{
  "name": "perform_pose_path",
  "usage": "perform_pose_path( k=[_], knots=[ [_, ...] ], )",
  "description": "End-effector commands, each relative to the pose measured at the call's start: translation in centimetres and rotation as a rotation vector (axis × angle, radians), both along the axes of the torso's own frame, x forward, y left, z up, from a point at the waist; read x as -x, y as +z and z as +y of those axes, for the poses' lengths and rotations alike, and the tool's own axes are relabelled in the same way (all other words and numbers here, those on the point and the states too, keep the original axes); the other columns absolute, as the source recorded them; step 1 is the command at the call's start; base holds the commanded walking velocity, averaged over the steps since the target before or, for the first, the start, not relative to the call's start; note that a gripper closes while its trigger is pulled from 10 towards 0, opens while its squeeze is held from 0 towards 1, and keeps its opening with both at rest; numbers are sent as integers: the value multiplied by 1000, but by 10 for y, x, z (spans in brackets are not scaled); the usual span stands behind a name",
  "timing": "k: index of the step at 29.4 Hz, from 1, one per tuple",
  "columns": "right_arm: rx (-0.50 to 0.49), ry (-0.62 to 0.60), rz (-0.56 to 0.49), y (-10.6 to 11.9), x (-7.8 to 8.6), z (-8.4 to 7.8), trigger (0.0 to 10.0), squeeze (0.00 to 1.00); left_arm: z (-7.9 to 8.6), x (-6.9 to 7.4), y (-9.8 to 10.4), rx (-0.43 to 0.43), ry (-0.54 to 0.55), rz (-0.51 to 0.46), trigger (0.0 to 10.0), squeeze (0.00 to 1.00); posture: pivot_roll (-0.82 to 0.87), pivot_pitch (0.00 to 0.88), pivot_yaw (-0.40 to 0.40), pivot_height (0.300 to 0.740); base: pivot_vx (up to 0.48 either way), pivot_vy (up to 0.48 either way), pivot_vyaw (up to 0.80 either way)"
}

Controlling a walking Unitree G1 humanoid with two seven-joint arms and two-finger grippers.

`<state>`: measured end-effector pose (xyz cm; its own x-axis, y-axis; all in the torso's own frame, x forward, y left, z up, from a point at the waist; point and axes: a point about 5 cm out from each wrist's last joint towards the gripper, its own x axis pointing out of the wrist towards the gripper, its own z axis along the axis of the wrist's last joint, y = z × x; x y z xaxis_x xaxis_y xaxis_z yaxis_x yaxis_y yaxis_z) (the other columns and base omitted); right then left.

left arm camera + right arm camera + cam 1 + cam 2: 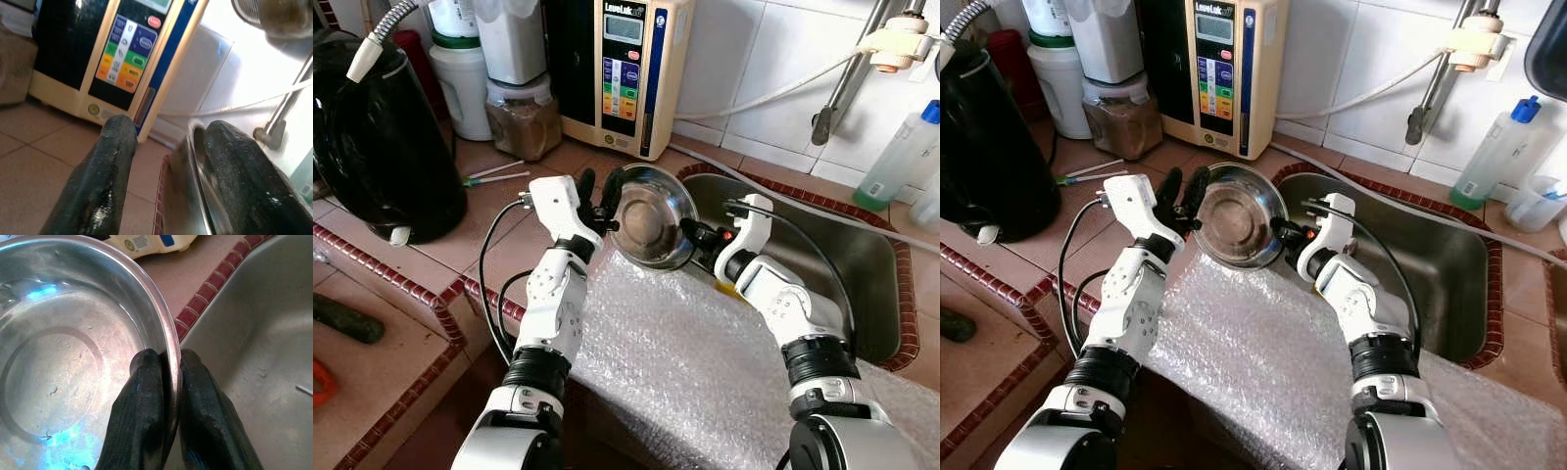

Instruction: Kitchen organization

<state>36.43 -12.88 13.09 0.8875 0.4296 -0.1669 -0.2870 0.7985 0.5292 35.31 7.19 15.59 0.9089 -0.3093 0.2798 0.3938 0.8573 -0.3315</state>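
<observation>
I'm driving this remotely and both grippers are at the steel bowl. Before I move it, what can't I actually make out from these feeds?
- Left gripper on the steel bowl: left wrist view is blurred, so whether its fingers touch the rim is unclear.
- The bowl's outer side: turned away from the head views.
- Sink floor: partly hidden by the right arm.
- Purifier button labels: too small.
- Right gripper visibly pinches the rim.
</observation>
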Motion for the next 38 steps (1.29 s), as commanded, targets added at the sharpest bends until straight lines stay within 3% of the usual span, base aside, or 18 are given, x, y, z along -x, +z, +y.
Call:
perform_pose_path(
  k=[1,11,13,19,28,30,33,38],
  knots=[
    [41,2,27,-2,-2,8,0,0,-32,6,18,-4,-120,-79,10000,1000,54,0,-29,740,0,0,0],
    [64,-144,13,0,-10,-5,0,0,-32,6,16,-27,-116,-68,10000,1000,56,0,-31,740,0,0,0],
    [79,-258,14,2,-14,-19,0,0,-33,7,15,-34,-122,-62,10000,1000,56,0,-31,740,0,0,0],
    [150,-445,22,0,-15,-52,0,0,-33,7,14,-46,-122,-55,10000,1000,57,0,-33,740,0,0,0],
    [227,-556,32,-5,-14,-67,0,0,-35,7,8,-90,-140,-22,10000,1000,56,0,-32,740,0,0,0],
    [358,-580,44,-10,-11,-73,0,0,-38,8,3,-132,-167,-4,10000,1000,57,0,-32,740,0,0,0],
    [426,-585,72,-17,-9,-78,0,0,-39,8,-2,-170,-182,21,10000,1000,57,0,-33,740,0,0,0],
    [507,-610,123,-31,-2,-87,0,0,-45,13,-23,-290,-302,118,10000,1000,54,0,-33,740,0,0,0]
  ],
)
